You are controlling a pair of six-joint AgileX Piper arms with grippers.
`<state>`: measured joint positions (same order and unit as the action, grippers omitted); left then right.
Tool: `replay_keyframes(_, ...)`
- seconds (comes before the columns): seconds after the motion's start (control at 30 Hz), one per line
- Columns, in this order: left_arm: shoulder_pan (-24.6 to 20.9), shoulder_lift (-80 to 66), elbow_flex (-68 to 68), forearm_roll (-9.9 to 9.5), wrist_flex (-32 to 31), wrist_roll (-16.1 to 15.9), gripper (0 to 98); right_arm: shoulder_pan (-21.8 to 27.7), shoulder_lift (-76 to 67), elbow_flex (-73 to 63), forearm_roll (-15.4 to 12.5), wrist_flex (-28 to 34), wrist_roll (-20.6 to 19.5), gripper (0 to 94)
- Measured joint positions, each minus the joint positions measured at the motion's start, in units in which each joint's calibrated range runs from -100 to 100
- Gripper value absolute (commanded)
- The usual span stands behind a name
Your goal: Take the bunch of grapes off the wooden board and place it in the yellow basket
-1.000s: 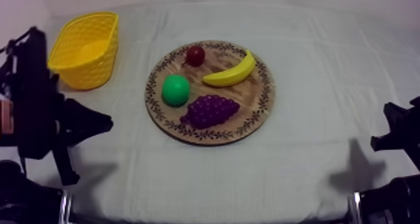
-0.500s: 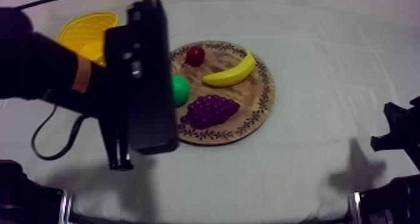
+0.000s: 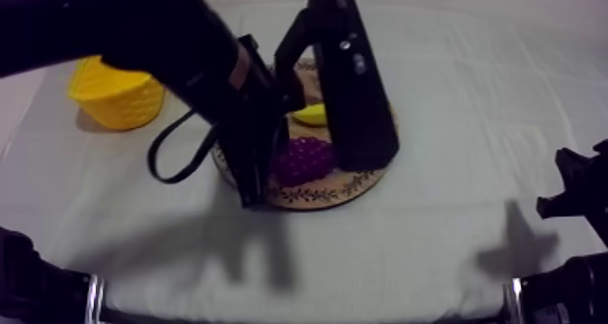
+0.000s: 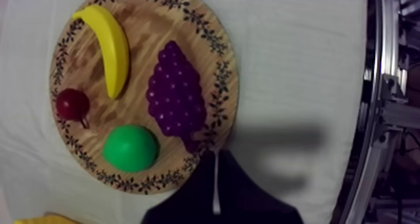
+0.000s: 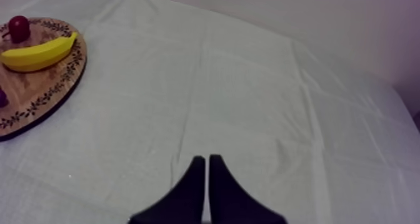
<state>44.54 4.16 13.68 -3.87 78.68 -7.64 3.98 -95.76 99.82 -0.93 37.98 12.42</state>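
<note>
Table (image 3: 434, 273) under grey-white cloth (image 5: 250, 101), lying flat w/ soft creases across it; dark blurry-edged shadows (image 3: 244, 251) on the cloth towards the front edge; plain pale wall (image 5: 325, 14) behind the far edge; silvery metal frame (image 4: 378, 114) just beside the table's side.

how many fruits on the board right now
4, all on the board: banana near the rim, small red fruit beside it, grapes alongside the banana, round green fruit between small red fruit and grapes. None looks hidden.
</note>
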Motion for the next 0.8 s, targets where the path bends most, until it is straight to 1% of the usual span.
replay_keyframes(0.23,-1.5,5.3,-11.5,-0.62,9.4,-0.6,0.0,0.0,0.0,0.0,0.0,0.0,0.0,0.3)
replay_keyframes(0.33,-1.9,7.0,-15.8,-1.07,12.0,-0.7,3.4,0.0,0.0,0.0,0.0,0.0,0.0,0.3)
replay_keyframes(0.4,-1.9,8.2,-17.9,-1.40,12.9,-0.6,9.7,0.0,0.0,0.0,0.0,0.0,0.0,0.3)
replay_keyframes(0.57,-2.0,10.7,-19.4,-1.65,12.8,-1.3,31.1,0.0,0.0,0.0,0.0,0.0,0.0,0.3)
replay_keyframes(0.67,-2.0,11.5,-18.8,-1.71,11.8,-1.9,39.4,0.0,0.0,0.0,0.0,0.0,0.0,0.3)
replay_keyframes(0.8,-2.0,12.6,-18.6,-1.96,11.1,-2.0,48.3,0.0,0.0,0.0,0.0,0.0,0.0,0.3)
